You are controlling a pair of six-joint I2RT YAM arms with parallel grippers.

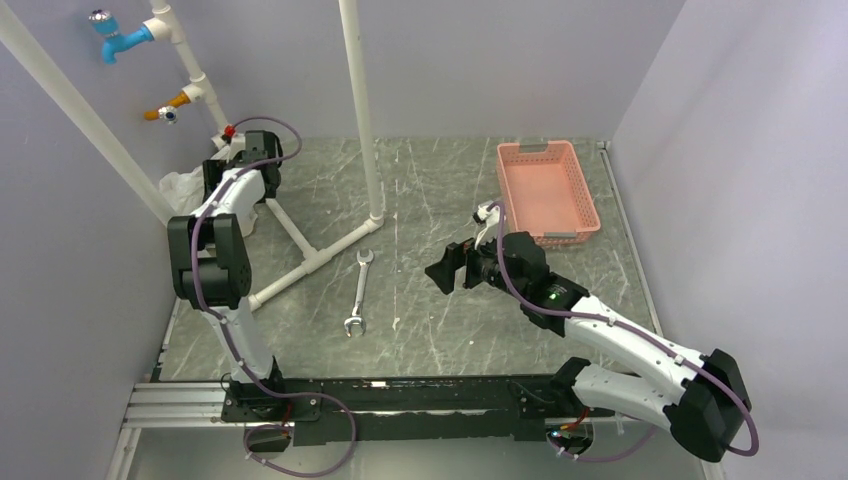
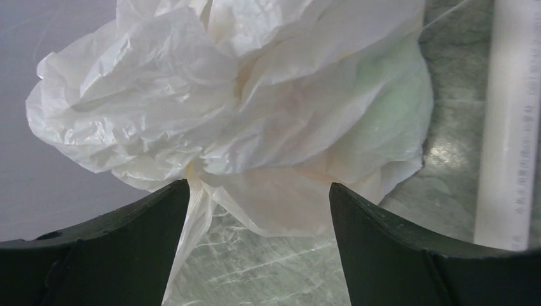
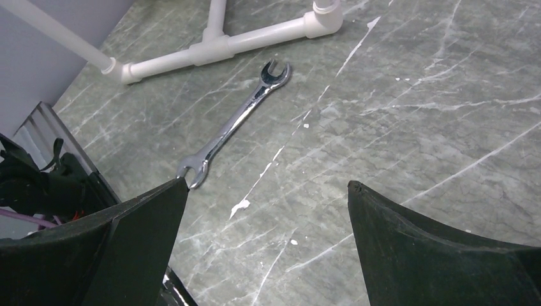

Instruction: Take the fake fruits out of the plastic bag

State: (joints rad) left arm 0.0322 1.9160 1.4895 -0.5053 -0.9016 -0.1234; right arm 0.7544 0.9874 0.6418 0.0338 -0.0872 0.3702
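Since the crumpled plastic bag (image 2: 242, 108) lies in the table's (image 1: 440, 200) far left corner, the left gripper (image 2: 259, 191) reaches there, jaws spread around its lower folds, pinching nothing. A green fruit (image 2: 389, 121) tints its side. The right gripper (image 3: 268, 188) hangs spread mid-table.

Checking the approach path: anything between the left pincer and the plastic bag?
Nothing visible. The plastic bag sits right ahead of the open left pincer, a lower fold reaching between its tips. The white pipe stands off to the side.

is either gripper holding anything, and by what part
Nothing is held. The left gripper is open, jaws wide apart at the lower folds of the plastic bag, not pinching it. The right gripper is open and empty.
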